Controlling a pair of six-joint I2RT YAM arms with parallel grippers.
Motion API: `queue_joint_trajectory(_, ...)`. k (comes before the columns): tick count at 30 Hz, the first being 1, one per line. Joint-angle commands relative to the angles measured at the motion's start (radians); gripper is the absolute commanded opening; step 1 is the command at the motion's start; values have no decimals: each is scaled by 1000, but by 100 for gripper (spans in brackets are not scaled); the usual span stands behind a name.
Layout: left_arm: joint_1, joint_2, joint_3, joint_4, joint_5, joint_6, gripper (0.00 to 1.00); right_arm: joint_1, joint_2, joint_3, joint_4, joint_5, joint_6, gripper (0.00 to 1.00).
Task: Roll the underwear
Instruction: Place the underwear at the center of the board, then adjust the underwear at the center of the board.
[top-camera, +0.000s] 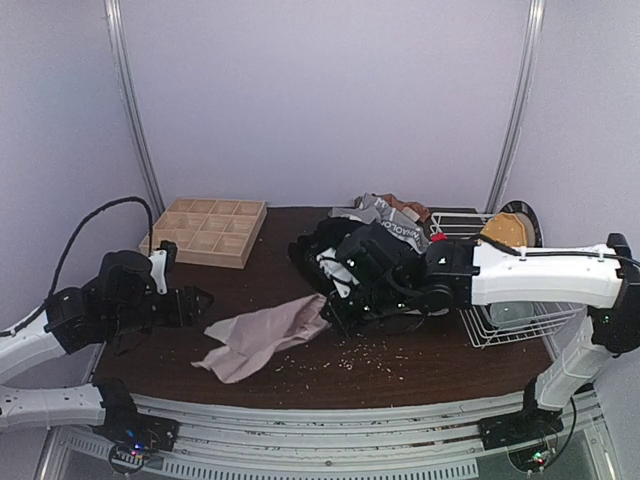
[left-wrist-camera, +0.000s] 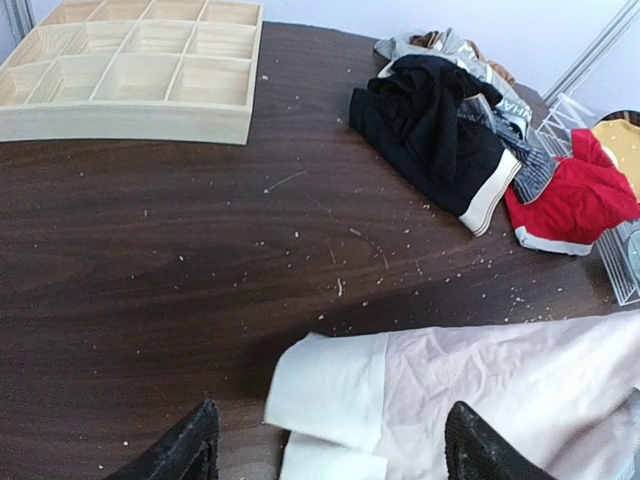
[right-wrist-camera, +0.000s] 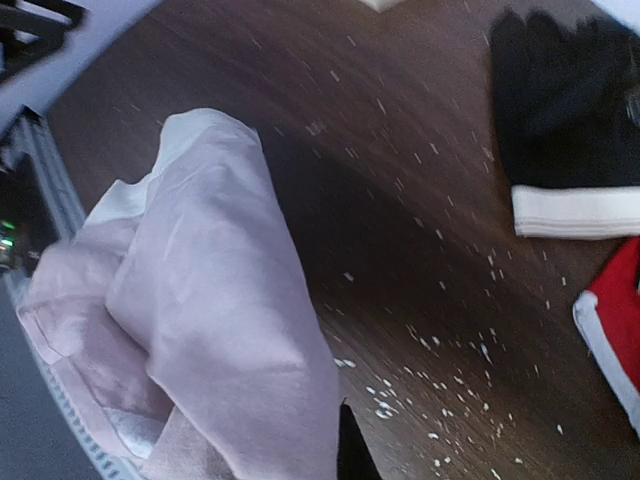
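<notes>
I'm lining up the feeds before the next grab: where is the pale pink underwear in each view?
Top external: pale pink underwear lies front-centre, spread out flat.
Left wrist: pale pink underwear fills the bottom right.
Right wrist: pale pink underwear is bunched in the left half.
Shared landmark: black underwear with a pale waistband, behind it.

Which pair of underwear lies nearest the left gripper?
The pale pink pair, lying apart near the front edge by the left gripper; the black pair and red pair sit heaped farther back.
</notes>
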Motion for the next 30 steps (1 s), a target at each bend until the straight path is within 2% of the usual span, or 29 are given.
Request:
queue_joint_trajectory(1, 0, 36, -51, 21, 41, -23, 77, -83, -32, -211, 35, 50, 128, 16)
queue_joint_trajectory(4, 0, 59, -77, 37, 64, -36, 78, -95, -86, -286, 36, 78, 136, 43)
queue_joint_trajectory(5, 0, 65, -87, 45, 77, -37, 78, -93, -107, -292, 31, 76, 133, 49)
queue_joint_trajectory(9, -11, 110, -122, 82, 152, -38, 78, -38, -142, -263, -15, 104, 110, 62)
queue_joint_trajectory(12, -42, 169, -126, 85, 171, -38, 79, 20, -104, -229, -1, 104, 99, 63)
queue_joint_trajectory(15, -57, 198, -135, 70, 142, -71, 79, 73, 23, -153, 41, 96, 75, 61)
queue_joint_trajectory(19, -58, 155, -178, 58, 88, -144, 79, 131, 236, 26, 45, 87, 28, 58)
queue_joint_trajectory(23, -57, 147, -217, 88, 124, -190, 78, 140, 385, 161, 65, 49, -12, 57)
queue_joint_trajectory(30, -57, 172, -266, 91, 161, -312, 79, 153, 556, 353, 7, 91, -85, 59)
